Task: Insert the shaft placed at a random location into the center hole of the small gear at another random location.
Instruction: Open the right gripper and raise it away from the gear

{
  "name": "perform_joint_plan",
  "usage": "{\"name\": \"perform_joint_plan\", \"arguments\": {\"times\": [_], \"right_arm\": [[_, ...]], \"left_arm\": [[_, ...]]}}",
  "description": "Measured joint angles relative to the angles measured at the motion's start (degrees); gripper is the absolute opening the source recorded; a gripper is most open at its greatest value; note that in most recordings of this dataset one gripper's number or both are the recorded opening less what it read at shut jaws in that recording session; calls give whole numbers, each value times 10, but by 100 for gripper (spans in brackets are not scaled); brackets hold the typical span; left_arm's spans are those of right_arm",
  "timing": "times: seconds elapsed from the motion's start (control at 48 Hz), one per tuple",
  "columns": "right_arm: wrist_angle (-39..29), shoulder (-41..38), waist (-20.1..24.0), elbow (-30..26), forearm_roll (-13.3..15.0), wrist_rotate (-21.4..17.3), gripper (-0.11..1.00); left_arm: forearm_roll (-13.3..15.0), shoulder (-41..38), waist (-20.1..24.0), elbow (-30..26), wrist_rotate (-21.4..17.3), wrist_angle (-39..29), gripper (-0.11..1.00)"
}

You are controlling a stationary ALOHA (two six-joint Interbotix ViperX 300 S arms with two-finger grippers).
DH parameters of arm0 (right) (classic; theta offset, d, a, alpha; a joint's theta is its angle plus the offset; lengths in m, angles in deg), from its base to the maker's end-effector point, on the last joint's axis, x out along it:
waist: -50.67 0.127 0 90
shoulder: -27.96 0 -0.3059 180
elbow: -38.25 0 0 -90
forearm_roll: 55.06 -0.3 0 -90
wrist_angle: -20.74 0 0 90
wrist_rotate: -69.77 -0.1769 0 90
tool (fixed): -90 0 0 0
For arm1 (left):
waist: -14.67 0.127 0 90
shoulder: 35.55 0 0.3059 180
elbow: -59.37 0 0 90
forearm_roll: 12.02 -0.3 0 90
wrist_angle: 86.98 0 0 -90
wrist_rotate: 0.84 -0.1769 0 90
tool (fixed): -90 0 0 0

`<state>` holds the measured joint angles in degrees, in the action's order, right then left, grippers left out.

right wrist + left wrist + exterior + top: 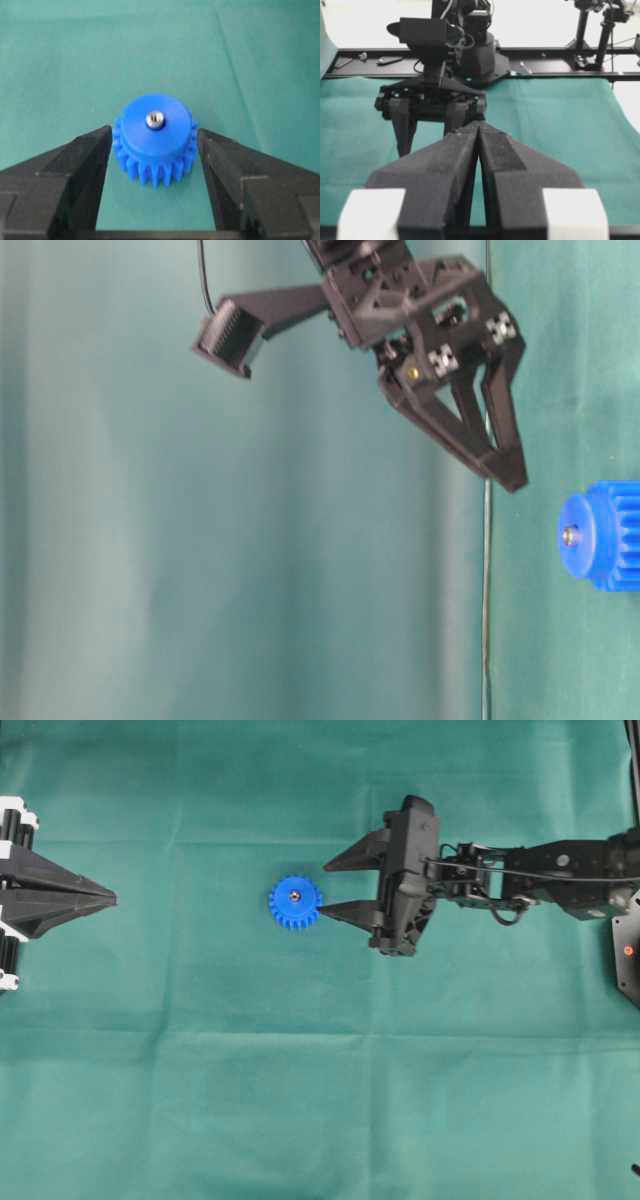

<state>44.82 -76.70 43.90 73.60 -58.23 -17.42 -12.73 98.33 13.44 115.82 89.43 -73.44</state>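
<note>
The small blue gear (295, 902) lies flat on the green cloth, with the shaft (296, 896) standing in its center hole and only the silvery end showing. My right gripper (324, 889) is open just right of the gear, above the cloth. In the right wrist view the gear (155, 145) sits between the two spread fingers without touching them, the shaft (155, 119) in its hub. The table-level view shows the gear (600, 535) with the shaft (571, 535) in it and the right gripper (508, 475) apart from each other. My left gripper (112, 900) is shut and empty at the far left.
Green cloth (300, 1100) covers the whole table. In the left wrist view the shut left gripper (479, 125) faces the right arm (440, 100), and a black rail (560, 75) runs along the far edge. The gear is hidden there.
</note>
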Motion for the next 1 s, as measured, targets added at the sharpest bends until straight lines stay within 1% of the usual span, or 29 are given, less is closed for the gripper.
{"name": "perform_joint_plan", "arguments": {"times": [0.312,1.0], "right_arm": [[0,28,0,28,0,0,68],[0,29,1,30,0,0,68]], "left_arm": [[-1,1,0,0,0,0,0],[0,1,0,0,0,0,0]]}}
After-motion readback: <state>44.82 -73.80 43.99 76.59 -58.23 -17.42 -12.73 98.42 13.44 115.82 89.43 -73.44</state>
